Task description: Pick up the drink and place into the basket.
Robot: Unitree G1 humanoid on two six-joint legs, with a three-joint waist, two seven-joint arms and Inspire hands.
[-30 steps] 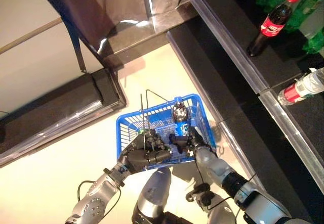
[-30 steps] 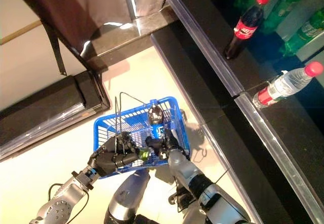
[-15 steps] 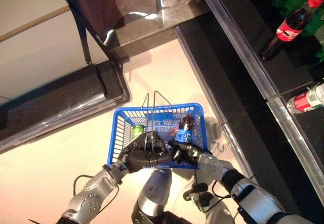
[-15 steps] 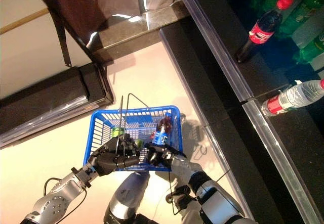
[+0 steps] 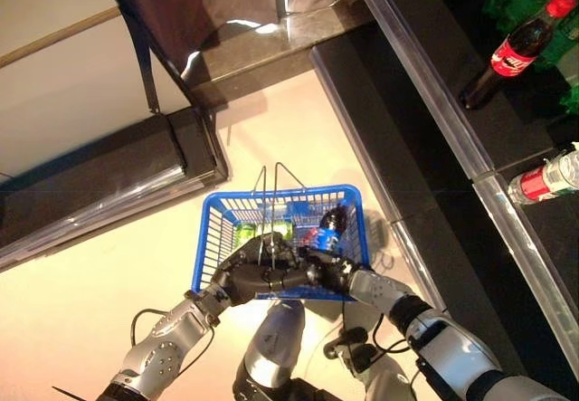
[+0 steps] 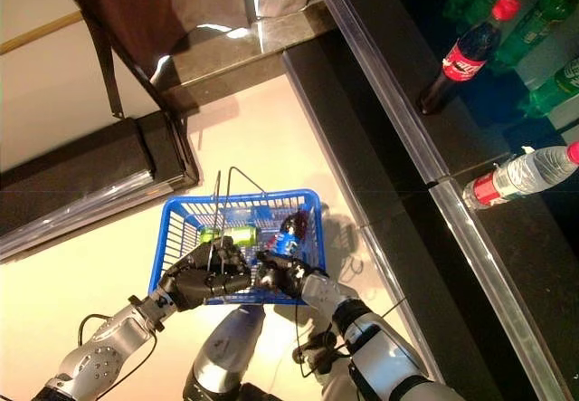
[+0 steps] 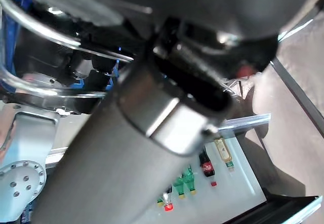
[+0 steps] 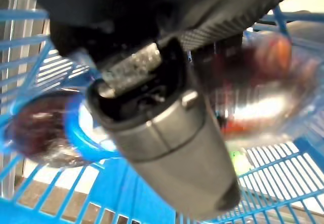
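You have the long black shelf counter with its clear plastic edge rail [image 5: 425, 102] running along the right side of the blue wire-mesh plastic basket [image 5: 217, 229], which serves as your landmark. On that counter, well apart from the basket, stand a dark cola bottle with a red cap and red label [image 5: 511, 57] and a clear water bottle with a red label [image 5: 543, 179], with green bottles [image 6: 543, 21] beyond them. A dark low platform with a shiny metal edge [image 5: 99, 197] lies past the basket's far left corner.

The basket hangs above the pale floor [image 5: 81, 319]. Your left hand [image 5: 249, 276] is at the basket's near rim, fingers curled around the thin metal wire handles [image 5: 271, 188]. A green can [image 6: 228, 234] lies on its side inside the basket, toward the left.

The dark drink bottle with a blue label [image 5: 327, 229] is inside the basket at its right end, tilted over. Your right hand [image 5: 330, 270] is at the near right rim, just below the bottle; you cannot tell from these views whether its fingers are clasping the bottle or have let go.
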